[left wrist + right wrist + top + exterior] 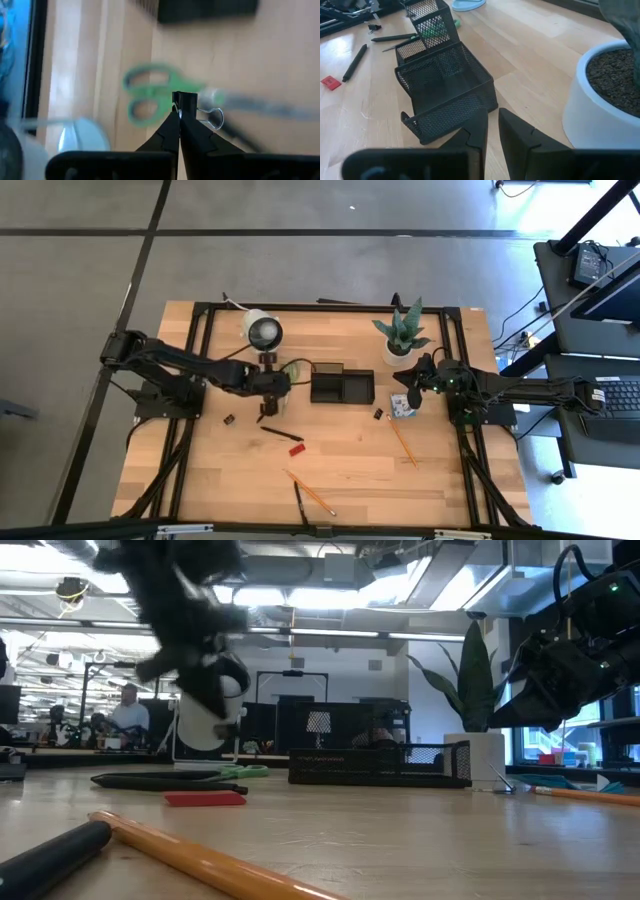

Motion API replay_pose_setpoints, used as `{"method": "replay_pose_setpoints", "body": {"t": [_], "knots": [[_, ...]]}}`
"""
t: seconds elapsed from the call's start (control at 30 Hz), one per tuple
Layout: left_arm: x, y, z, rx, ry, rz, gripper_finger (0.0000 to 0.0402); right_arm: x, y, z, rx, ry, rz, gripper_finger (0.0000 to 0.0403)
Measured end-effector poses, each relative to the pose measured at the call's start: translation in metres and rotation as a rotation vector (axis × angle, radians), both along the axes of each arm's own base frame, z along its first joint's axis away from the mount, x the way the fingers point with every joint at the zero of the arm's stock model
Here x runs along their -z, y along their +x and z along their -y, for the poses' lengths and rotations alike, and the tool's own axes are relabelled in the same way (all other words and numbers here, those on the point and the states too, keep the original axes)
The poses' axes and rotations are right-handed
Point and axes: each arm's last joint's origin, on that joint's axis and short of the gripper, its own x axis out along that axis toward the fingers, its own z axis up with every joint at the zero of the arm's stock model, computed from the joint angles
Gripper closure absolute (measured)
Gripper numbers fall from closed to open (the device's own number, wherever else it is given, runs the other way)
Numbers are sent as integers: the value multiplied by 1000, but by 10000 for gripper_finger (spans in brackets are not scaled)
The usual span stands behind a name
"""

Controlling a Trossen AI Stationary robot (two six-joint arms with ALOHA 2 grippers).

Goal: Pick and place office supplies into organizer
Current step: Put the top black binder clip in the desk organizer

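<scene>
My left gripper (179, 114) is shut on a small black binder clip (186, 101) above the green-handled scissors (150, 97), which lie flat on the table just left of the black mesh organizer (342, 387). In the high view this gripper (270, 388) hovers beside the organizer's left end. My right gripper (492, 120) waits at the organizer's right side, near the blue pad (403, 408), with a narrow gap between its fingers and nothing in it. My left gripper pinches the clip's black body (185, 100) between its two fingertips, which slant down from the table's left. One silver wire handle (214, 118) sticks out to the side. The clip is lifted clear of the table, above the scissors.
A white lamp-like object (264, 330) and a potted plant (402, 338) stand at the back. A black pen (282, 433), a red piece (297, 449), pencils (310, 493) (402, 440) and small clips (229, 420) (379, 414) lie on the near half.
</scene>
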Motion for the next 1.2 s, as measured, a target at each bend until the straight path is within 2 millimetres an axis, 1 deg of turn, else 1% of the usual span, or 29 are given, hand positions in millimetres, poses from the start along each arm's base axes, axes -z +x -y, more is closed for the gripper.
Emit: {"method": "replay_pose_setpoints", "body": {"t": [0.13,0.2,0.3,0.47,0.7,0.77,0.97,1.2], "knots": [[-19,14,5,81,-144,92,399,0,0,0,0,0,0,352],[-25,21,7,119,-197,165,399,0,0,0,-1,-2,-1,352],[-29,29,9,144,-220,258,399,0,0,0,-2,-3,-1,352],[-19,39,10,160,-240,262,399,0,0,0,-2,-3,-1,352],[8,60,11,173,-216,275,400,0,0,0,-5,-10,-4,352],[14,63,10,169,-192,263,400,0,0,0,-6,-11,-4,352],[21,65,6,97,-113,252,400,0,0,0,-6,-11,-4,352],[21,65,5,66,-128,266,399,0,0,0,-9,-16,-5,352]]}}
